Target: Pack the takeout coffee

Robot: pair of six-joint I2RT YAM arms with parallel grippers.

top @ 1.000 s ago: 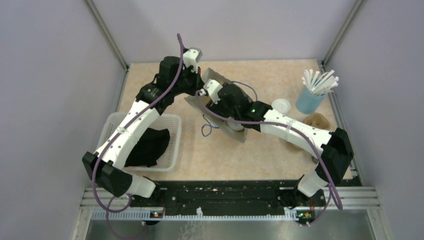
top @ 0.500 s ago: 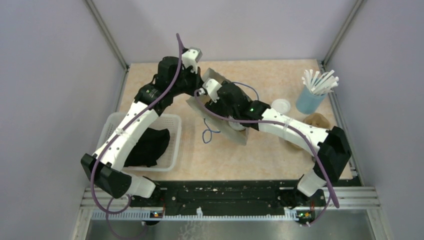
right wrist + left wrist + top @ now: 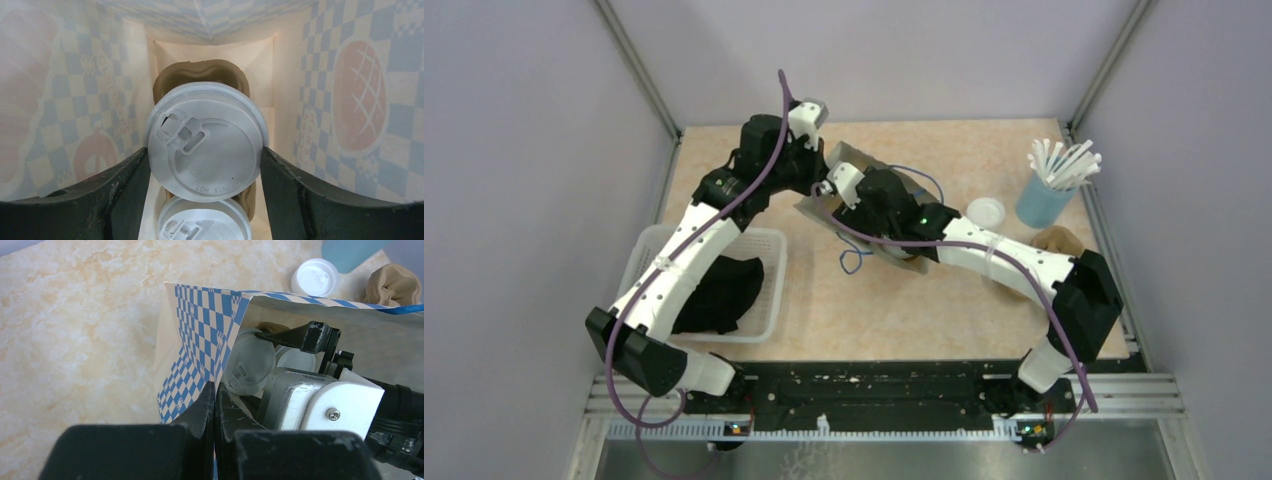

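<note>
**Lidded cup clamped inside the paper bag**

The paper bag [image 3: 200, 320], printed in blue checks, stands upright on the table [image 3: 944, 310] with its mouth open. Everything below is placed relative to it.

The left gripper [image 3: 214, 390] is at the mouth of the bag. Its jaws are pressed together on the checked edge, pinching the paper.

The right gripper [image 3: 205, 162] reaches in through the mouth. Its jaws are spread wide, one dark finger on each side of the gripped cup [image 3: 207, 150], and both fingers touch the rim of its pale grey lid. The cup sits squarely between the jaws with its lid facing the wrist camera. Its dark sides are hidden behind the lid.

The second cup [image 3: 202, 227] is also inside the bag. It is just beside the gripped cup, on the lower edge of the right wrist view, and lies outside the jaws. Only its lid shows. Behind the two lids, deeper in the bag, the rim of a brown pulp carrier [image 3: 200, 75] shows. Whether either cup is seated in it cannot be told.

Outside the bag, beyond its far side, a loose white lid [image 3: 315, 277] lies on the table near a blue cup [image 3: 1044, 200] of white straws. A white basket [image 3: 649, 250] holding something black stands well apart from the bag on its other side.
</note>
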